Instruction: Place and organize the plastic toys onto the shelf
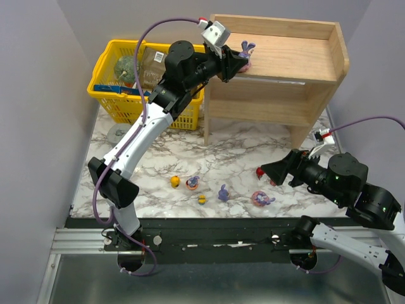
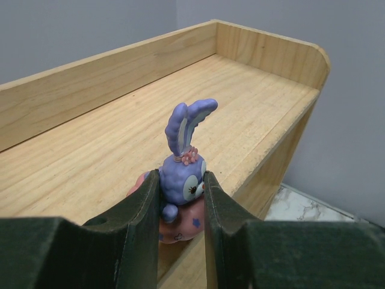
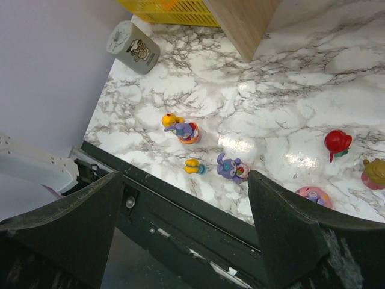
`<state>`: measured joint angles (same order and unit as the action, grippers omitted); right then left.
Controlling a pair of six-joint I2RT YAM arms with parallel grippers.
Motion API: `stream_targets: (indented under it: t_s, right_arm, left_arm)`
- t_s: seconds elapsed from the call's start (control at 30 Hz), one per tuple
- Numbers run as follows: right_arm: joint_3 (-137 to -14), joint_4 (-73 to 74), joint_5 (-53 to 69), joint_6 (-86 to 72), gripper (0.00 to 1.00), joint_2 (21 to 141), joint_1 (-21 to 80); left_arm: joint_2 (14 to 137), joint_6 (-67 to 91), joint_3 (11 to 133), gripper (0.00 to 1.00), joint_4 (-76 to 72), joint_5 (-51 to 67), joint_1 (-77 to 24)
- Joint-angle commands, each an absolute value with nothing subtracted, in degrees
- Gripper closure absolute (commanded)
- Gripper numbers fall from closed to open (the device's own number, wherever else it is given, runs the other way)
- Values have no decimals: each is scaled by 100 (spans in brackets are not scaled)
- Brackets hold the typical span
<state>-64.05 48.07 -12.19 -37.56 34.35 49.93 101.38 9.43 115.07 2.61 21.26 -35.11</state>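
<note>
My left gripper is shut on a purple-blue long-eared bunny with a pink base. It holds the bunny upright at the front left edge of the wooden shelf's top tier. The other plastic toys lie on the marble table: a yellow one, a bunny on an orange base, a tiny yellow one, a lying bunny, a pink-based bunny, a red one and a tan one. My right gripper hangs open above them, holding nothing.
A yellow basket with packets and a green ball stands left of the shelf. A grey round container lies by the left wall. The black front rail runs below the toys.
</note>
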Motion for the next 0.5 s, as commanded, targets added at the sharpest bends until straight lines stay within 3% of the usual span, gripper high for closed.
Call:
stream_targets:
  t_s: [0.0, 0.03, 0.13, 0.47]
  right_arm:
    - [-6354, 4799, -1398, -3797, 9, 3463, 5019]
    - [-6354, 4790, -1389, -3797, 9, 3472, 5019]
    - [-6354, 4764, -1380, -3788, 9, 3516, 5019]
    - [-6337, 4693, -1345, -3832, 9, 3559, 5019]
  left_arm:
    - [10248, 730, 11628, 72, 334, 1846, -3498]
    - [10248, 721, 11637, 63, 351, 1820, -3498]
    - [10257, 694, 11672, 49, 343, 1784, -3507]
    - [10143, 624, 11707, 25, 264, 1705, -3524]
